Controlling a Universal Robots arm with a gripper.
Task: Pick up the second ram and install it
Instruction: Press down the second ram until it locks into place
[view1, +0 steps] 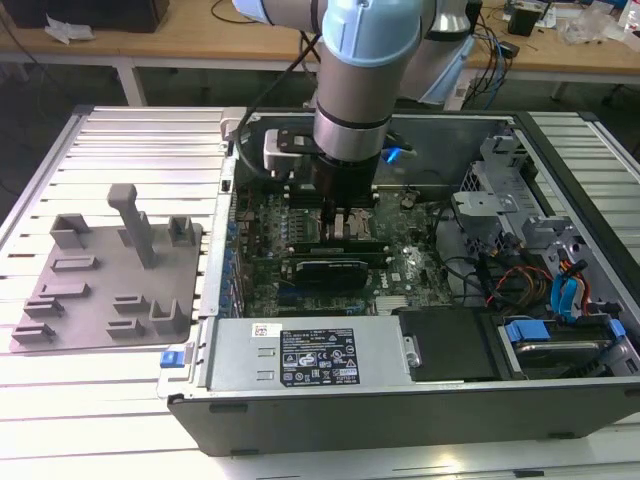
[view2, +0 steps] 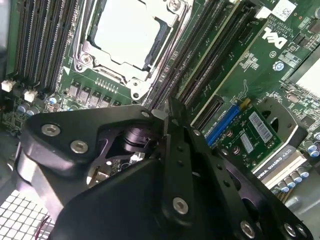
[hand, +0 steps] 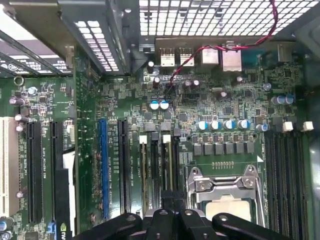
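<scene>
In the exterior view, going from that view's left, the grey tray (view1: 105, 275) lies on the slatted table (view1: 110, 140) with its blocks standing bare; I see no green stick left on it. Just beside it on the right is the open case (view1: 420, 400), and over the middle of the motherboard (view1: 400, 270) the arm (view1: 355, 80) points straight down, its hand (view1: 345, 228) low among the slots beside the CPU socket (view1: 352, 222).

In the first wrist view the hand (hand: 170, 220) sits right over the bank of slots (hand: 159, 165) next to the socket (hand: 227, 200). Two pale edges run along that bank, which look like sticks standing in slots; the ram (hand: 166, 167) appears to be the one in line with the fingertips, though I cannot tell which of the two is the second. The fingers look drawn narrow, close together, but whether they grip the ram's top edge or press on it is hidden by the hand itself.

In the second wrist view the hand (view2: 167, 122) again looks closed up, poised over the slots (view2: 200, 65) beside the socket (view2: 127, 35).

My judgement: the pick-up is done and the work is at the seating stage. Whether the white end clips have latched I cannot make out.
</scene>
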